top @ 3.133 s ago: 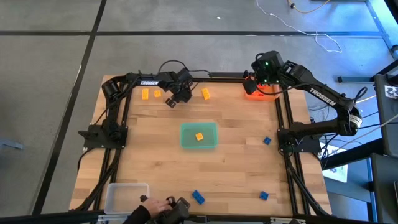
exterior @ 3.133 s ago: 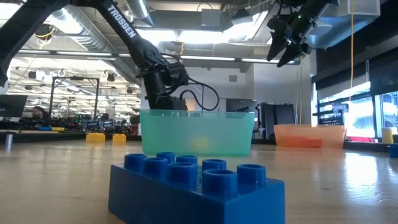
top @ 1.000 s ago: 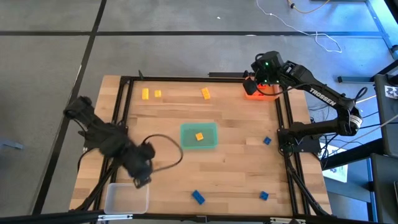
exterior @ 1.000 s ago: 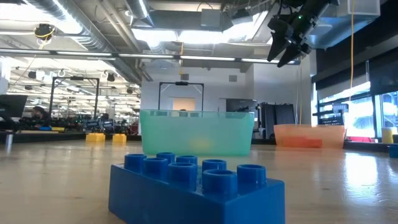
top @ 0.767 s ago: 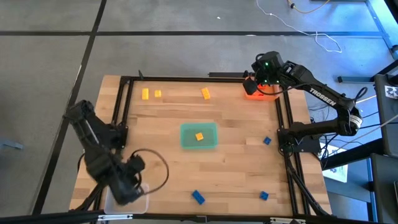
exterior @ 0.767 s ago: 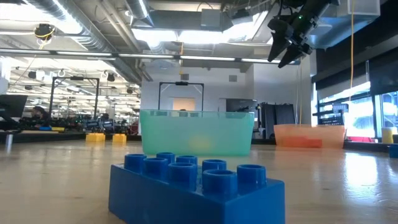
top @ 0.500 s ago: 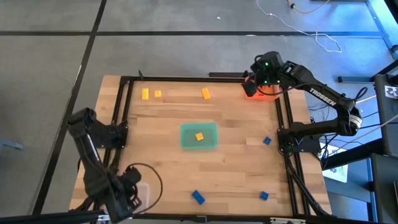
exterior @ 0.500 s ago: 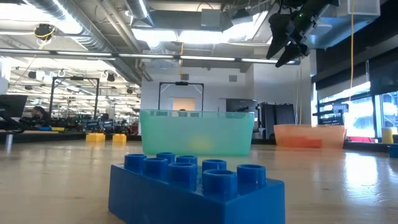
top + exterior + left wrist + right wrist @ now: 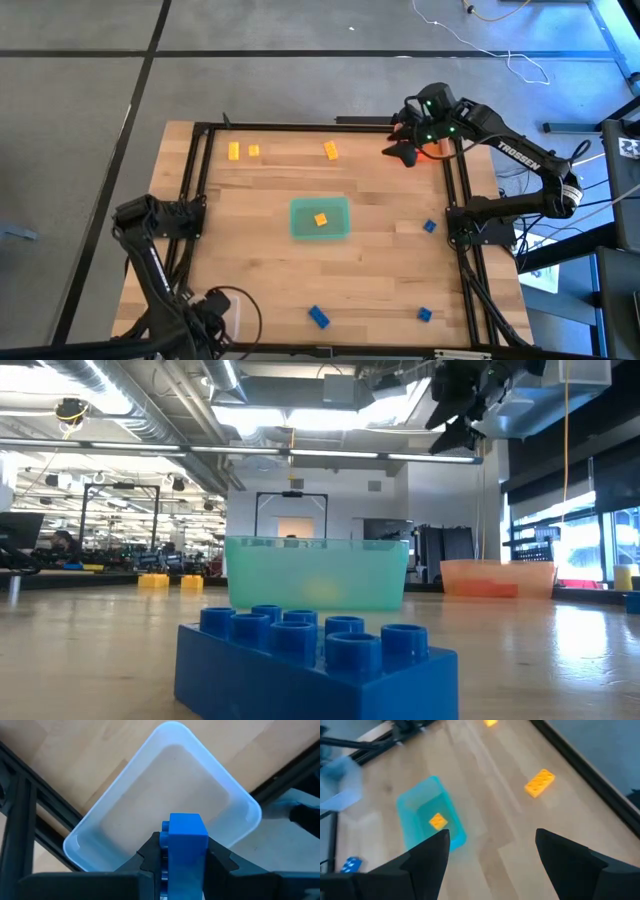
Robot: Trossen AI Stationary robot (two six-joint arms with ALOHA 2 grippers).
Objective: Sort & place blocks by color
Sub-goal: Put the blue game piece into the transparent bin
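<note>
Illumination was bright and even, supplied by ceiling light panels [image 9: 300,415] visible in the low view, with added daylight glare from the windows [image 9: 585,550] at that view's right. The table [image 9: 270,190] showed only faint, soft shadows from above. The right wrist view was motion-blurred throughout, and the near blue brick [image 9: 310,660] in the low view was slightly soft.

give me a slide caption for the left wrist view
Left end effector holds a blue block above the empty clear tray.
</note>
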